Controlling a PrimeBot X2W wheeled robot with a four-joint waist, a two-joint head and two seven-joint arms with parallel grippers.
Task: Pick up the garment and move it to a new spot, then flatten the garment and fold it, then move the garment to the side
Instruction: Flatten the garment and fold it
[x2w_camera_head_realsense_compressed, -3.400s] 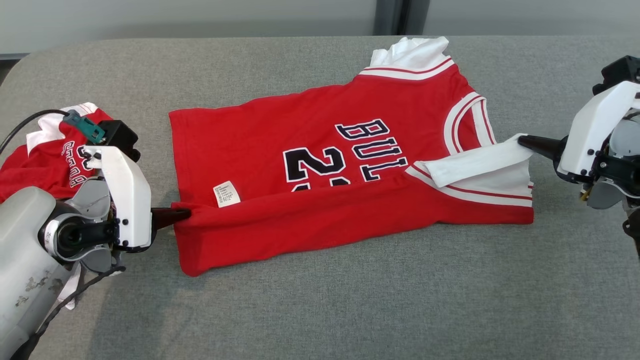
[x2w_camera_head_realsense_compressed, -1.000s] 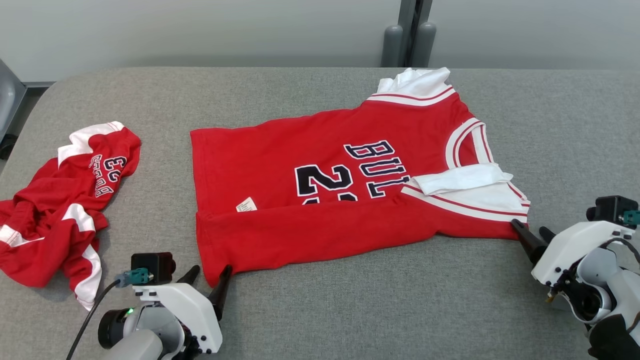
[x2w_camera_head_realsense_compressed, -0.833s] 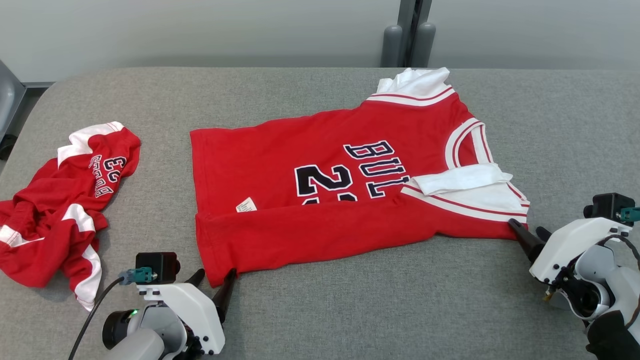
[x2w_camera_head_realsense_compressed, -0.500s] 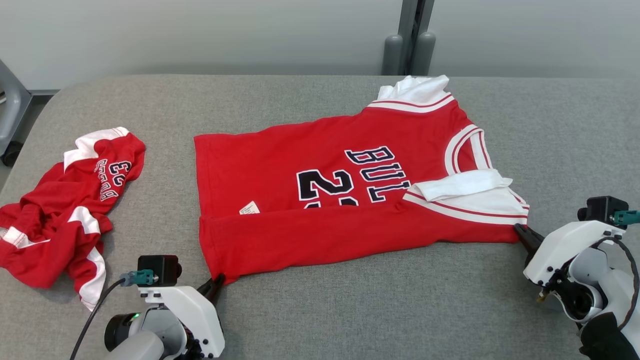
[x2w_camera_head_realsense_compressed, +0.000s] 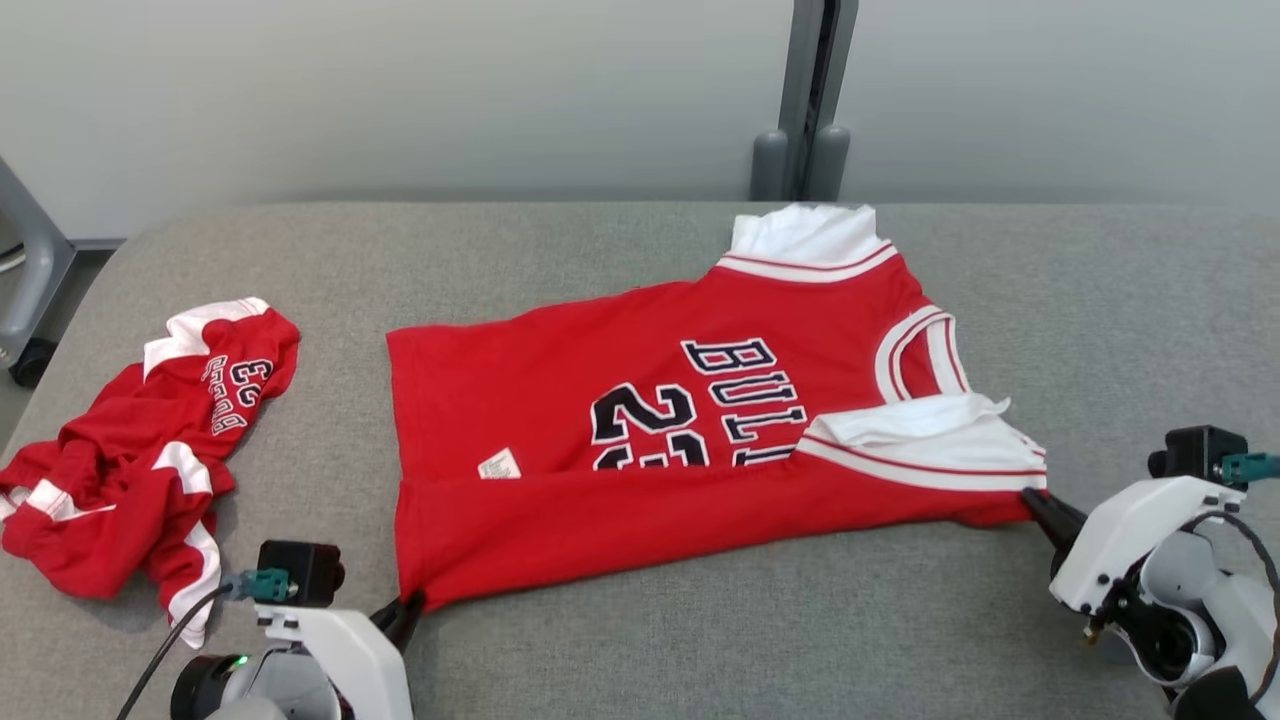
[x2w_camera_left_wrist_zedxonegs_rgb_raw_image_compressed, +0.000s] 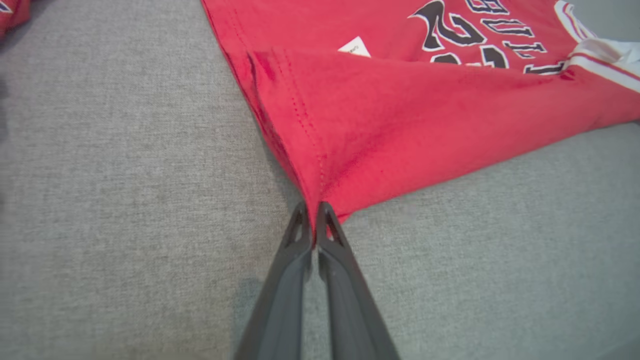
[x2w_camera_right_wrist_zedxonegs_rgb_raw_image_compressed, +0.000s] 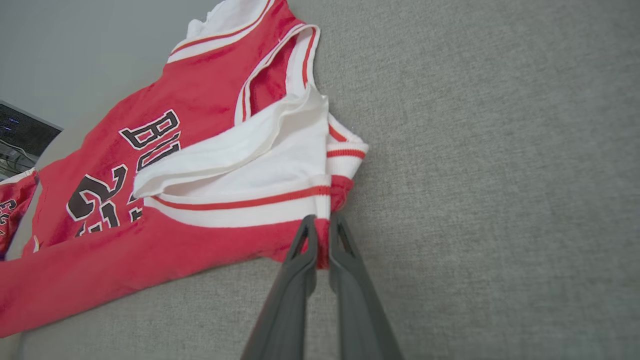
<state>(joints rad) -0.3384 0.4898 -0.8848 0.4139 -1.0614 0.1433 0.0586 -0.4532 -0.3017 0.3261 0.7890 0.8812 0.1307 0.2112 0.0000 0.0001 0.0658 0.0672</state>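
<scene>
Left gripper pinches the near hem corner of the red jersey and right gripper pinches its near shoulder corner, so the jersey lies flat on the grey surface beyond both, its long axis running between them.

Garment on table centre, second garment to its left

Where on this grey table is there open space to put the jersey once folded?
Widest free patch: the grey cloth-covered table right of the flat red basketball jersey. Also free: the near strip along its folded edge, between the left end effector and right end effector. Crowded: the left end, under the crumpled red and white garment.
</scene>
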